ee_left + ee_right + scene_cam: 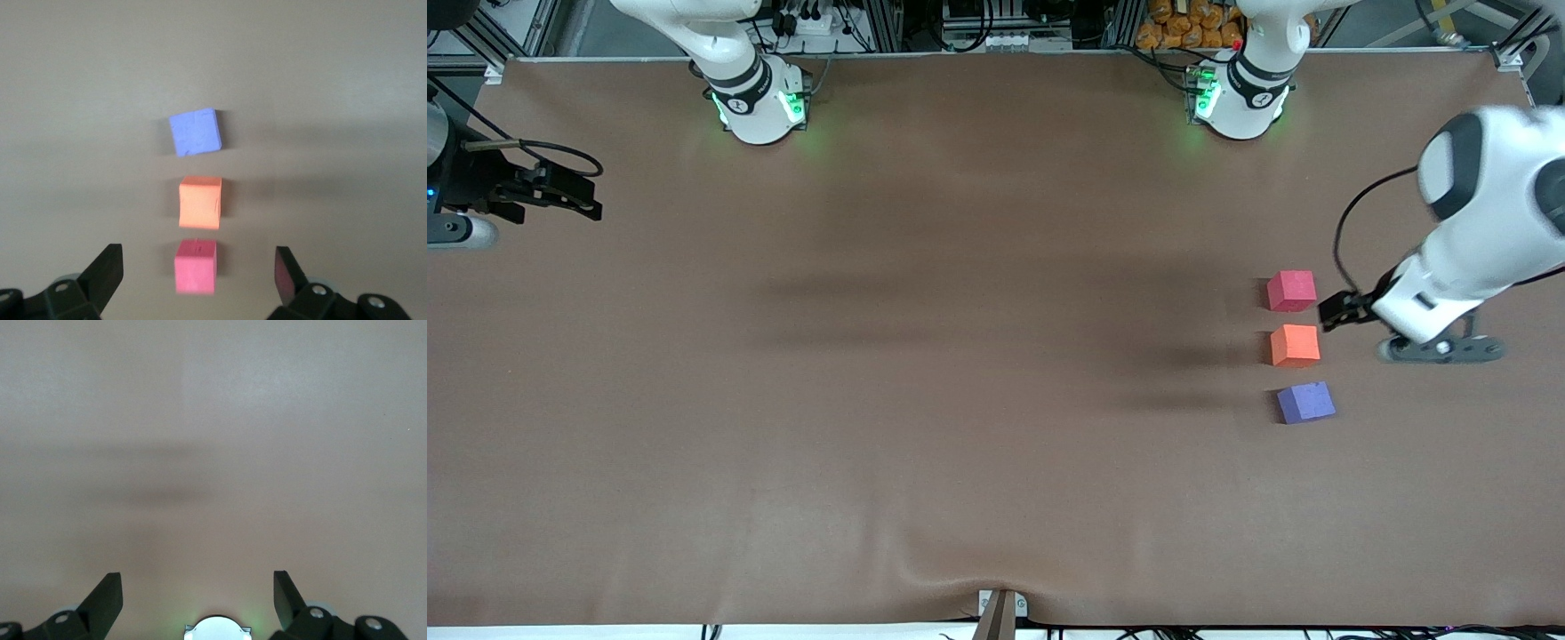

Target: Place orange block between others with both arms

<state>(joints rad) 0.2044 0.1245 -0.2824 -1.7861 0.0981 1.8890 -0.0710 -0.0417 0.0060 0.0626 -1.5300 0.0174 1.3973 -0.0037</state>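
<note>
I see the orange block (1295,345) resting on the bench (925,373) toward the left arm's end, in a row of three: the pinkish-red cube (1291,291) farther from the front camera, the purple-blue cube (1305,402) nearer. Bare cloth shows between each pair, so none of them touch. The purple-blue cube sits slightly turned against the other two.

My left claw (199,275) hangs with its fingers (107,270) spread wide and nothing between them; in the left wrist view the pinkish-red cube lies in the gap below, clear of both fingers. In the front view the left claw (1343,310) is just beside the row, on the side toward the bench's end edge, and the arm's white link fills the space there.

My right claw (560,191) waits over the bench's other end, close to that edge, spread wide and holding nothing, with its fingers (107,600) over bare cloth. The whole middle of the bench lies open between the two arms.
</note>
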